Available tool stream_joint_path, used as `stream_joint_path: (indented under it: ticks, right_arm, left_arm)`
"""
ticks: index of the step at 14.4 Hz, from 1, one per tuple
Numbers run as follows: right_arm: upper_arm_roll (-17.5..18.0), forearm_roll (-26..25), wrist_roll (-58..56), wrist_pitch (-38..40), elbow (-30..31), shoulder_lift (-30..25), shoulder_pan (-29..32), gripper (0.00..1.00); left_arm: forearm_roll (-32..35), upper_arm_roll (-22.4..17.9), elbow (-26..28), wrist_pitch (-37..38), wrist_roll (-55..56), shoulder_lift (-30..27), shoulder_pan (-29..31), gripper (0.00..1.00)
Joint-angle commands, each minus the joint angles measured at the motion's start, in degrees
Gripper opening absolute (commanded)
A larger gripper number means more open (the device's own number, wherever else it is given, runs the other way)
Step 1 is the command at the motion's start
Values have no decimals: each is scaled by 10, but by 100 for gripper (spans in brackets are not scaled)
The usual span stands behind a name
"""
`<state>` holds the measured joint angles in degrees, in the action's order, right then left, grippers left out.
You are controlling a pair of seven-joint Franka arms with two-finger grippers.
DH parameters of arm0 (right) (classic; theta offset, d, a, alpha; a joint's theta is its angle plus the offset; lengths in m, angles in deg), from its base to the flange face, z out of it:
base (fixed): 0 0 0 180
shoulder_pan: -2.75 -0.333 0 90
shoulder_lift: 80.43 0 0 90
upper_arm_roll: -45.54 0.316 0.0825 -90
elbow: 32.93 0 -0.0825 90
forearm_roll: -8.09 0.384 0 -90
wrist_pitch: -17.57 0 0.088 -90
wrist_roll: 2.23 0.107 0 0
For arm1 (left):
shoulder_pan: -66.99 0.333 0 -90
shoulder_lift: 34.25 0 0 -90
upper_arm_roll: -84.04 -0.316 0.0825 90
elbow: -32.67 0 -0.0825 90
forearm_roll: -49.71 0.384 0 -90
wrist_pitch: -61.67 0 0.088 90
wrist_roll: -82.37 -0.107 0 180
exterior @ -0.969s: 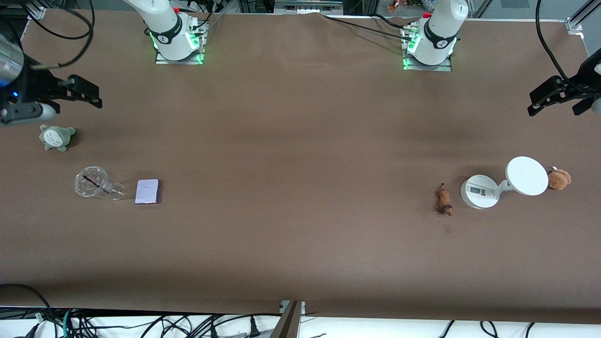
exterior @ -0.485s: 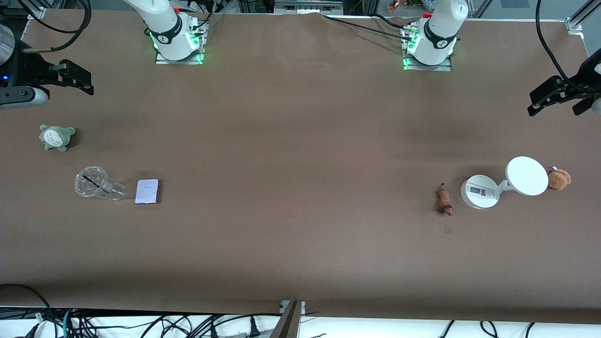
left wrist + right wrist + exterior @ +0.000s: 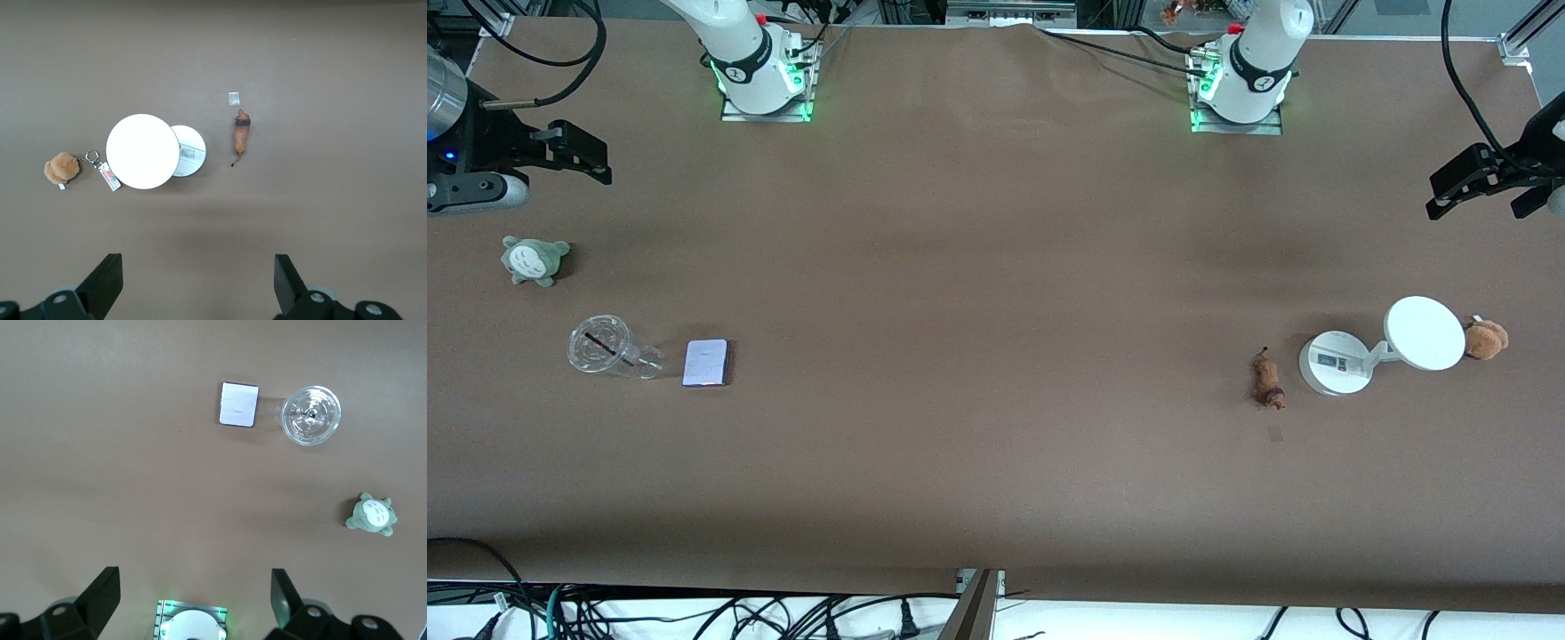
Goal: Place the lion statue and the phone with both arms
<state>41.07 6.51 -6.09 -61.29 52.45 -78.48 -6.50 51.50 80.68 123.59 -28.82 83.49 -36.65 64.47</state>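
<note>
front view: one phone (image 3: 706, 363) is lying beside one clear cup (image 3: 605, 348) toward the right arm's end, one green plush (image 3: 534, 260) sitting farther from the camera. one lion statue (image 3: 1266, 380) is lying beside one white stand (image 3: 1336, 363), with one orange plush (image 3: 1486, 340) toward the left arm's end. right gripper (image 3: 578, 160) and left gripper (image 3: 1480, 182) are hovering, released, empty.

left wrist view: fingers (image 3: 103, 287) are standing spread over bare table (image 3: 333, 200).

right wrist view: fingers (image 3: 100, 597) are standing spread; phone and cup almost touching.
</note>
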Motion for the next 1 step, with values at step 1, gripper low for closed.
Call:
stream_joint_path:
  ticks: [1]
  right_arm:
    - [2,-8,-7,1,0,-2,-2,100]
  left_arm:
    - [-5,0,-21,11,-2,10,2,100]
